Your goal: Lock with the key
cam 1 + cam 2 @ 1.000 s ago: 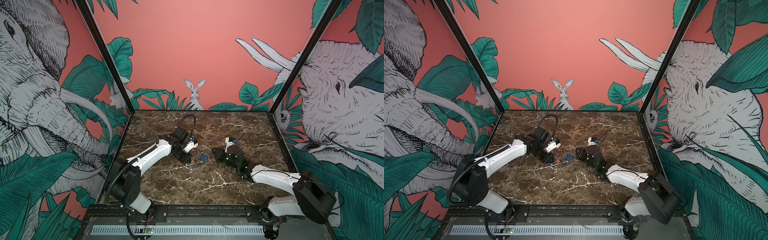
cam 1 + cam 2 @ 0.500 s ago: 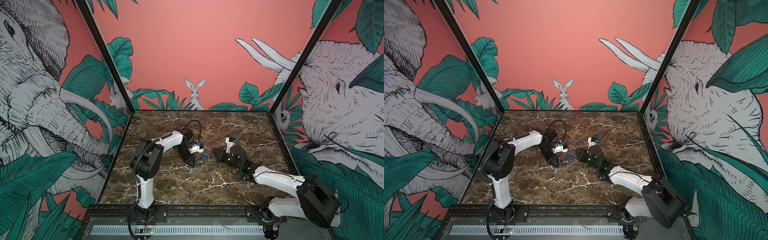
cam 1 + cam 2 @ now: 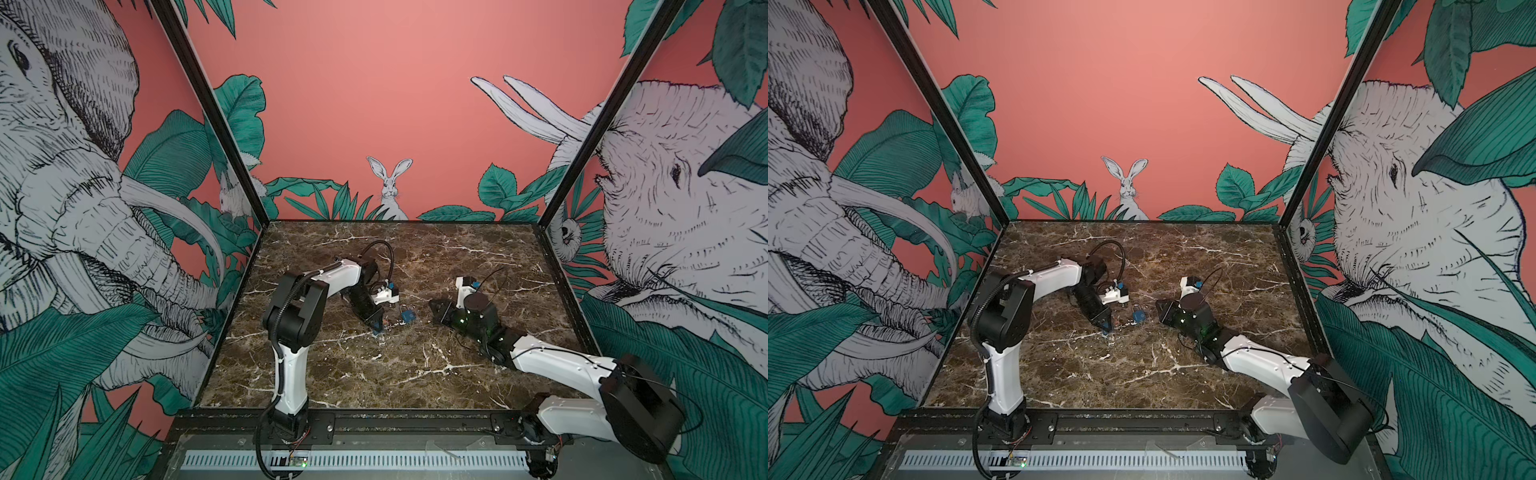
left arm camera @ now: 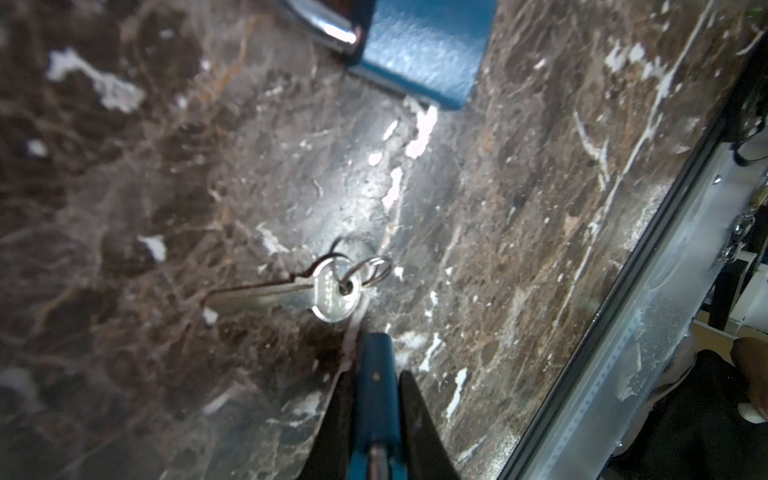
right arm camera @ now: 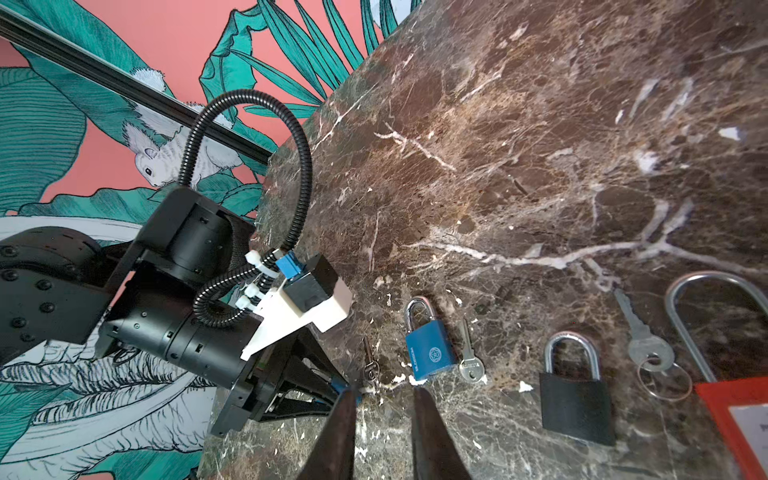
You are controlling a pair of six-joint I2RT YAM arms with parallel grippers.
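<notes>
Left gripper (image 4: 388,361): jaws closed on a blue padlock, tips lowered to the marble worktop (image 3: 415,374) near its middle. Just ahead of the tips lies the ringed key (image 4: 332,291), flat on the stone. Another blue padlock (image 4: 424,45) rests a little beyond, with a second key (image 5: 469,359) just beside it. Opposite, the right gripper (image 5: 384,395): jaws slightly parted, empty, low and facing that other padlock. Step in hand, by appearance: setting the held padlock down near the key. The next move likely calls for parting the jaws, leaving the held padlock on the stone and moving the hand away.
</notes>
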